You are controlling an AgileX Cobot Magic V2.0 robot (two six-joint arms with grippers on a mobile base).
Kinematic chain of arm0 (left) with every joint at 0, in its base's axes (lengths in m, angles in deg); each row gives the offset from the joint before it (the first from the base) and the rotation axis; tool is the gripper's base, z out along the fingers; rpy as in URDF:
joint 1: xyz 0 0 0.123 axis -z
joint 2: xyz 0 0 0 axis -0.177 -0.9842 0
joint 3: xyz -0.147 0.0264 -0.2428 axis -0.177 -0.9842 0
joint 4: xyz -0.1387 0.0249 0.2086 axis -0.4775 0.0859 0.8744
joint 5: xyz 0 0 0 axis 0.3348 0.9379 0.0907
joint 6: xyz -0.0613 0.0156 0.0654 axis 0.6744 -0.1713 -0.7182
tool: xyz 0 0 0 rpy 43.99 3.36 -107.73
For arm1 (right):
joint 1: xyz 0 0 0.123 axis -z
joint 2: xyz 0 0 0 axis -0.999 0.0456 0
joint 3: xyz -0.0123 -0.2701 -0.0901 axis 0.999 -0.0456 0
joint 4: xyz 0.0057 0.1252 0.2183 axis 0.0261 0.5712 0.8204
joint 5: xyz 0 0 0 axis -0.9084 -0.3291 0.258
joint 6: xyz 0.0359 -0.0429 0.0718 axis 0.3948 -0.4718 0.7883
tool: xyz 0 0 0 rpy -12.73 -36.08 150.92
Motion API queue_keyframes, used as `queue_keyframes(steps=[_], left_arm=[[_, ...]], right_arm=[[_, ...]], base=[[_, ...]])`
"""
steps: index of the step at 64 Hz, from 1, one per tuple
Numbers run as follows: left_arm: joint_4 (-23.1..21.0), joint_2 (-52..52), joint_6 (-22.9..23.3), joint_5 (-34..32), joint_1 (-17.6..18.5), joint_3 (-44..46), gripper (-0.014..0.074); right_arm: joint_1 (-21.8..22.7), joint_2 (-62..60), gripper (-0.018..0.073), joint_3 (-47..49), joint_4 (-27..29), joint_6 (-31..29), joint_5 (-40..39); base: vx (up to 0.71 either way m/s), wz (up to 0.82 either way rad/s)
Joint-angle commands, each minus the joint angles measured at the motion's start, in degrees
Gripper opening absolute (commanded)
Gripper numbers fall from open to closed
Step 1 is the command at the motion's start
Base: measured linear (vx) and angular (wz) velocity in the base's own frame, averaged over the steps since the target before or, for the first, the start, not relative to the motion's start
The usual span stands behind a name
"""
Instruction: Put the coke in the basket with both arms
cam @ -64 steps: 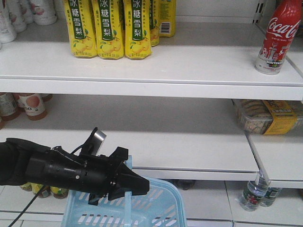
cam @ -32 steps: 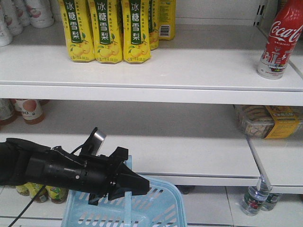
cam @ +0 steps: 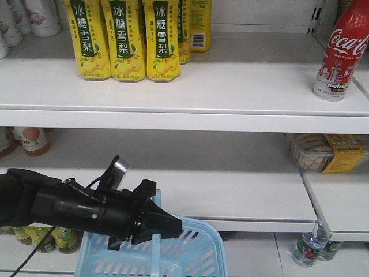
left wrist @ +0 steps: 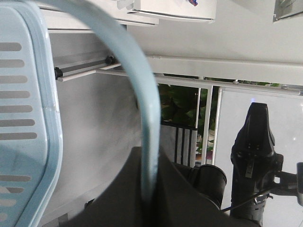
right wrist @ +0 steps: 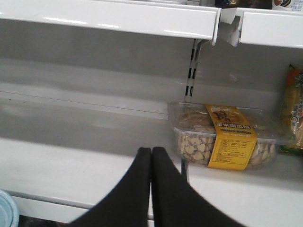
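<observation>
Left end effector [cam: 168, 226], black and pointed, is clamped on the flat swing handle [left wrist: 150, 142] of the pale blue slotted plastic shopping basket [cam: 199, 254], which hangs low at the near left. Right end effector [right wrist: 151, 155] has its two black fingers pressed together with nothing between them. It points at the white middle shelf [right wrist: 71, 165], just left of a clear plastic tray of biscuits with a yellow label [right wrist: 227, 137]. The tall red-wrapped coke bottle with white script [cam: 340, 52] stands upright, long axis vertical, at the far right of the white upper shelf [cam: 230, 86], directly above that tray. So the coke lies up and slightly right of the free right arm, one shelf higher, and that arm is the nearer one; its fingers would have to spread before closing round the bottle
</observation>
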Motion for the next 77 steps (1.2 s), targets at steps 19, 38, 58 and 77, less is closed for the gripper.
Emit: queue_keyframes(steps=[19,38,58,77], left_arm=[[-3.16,2.63,-0.28,4.04,0.39,1.37,-0.0006],[-3.16,2.63,-0.28,4.04,0.39,1.37,-0.0006],[-3.16,2.63,-0.28,4.04,0.39,1.37,-0.0006],[-3.16,2.63,-0.28,4.04,0.39,1.37,-0.0006]], right_arm=[[0.09,-0.71,-0.0010,-0.47,-0.24,-0.13,-4.44],[0.09,-0.71,-0.0010,-0.47,-0.24,-0.13,-4.44],[0.09,-0.71,-0.0010,-0.47,-0.24,-0.13,-4.44],[0.09,-0.71,-0.0010,-0.47,-0.24,-0.13,-4.44]], base=[[0.03,-0.01],[0.03,-0.01],[0.02,-0.01],[0.00,0.00]])
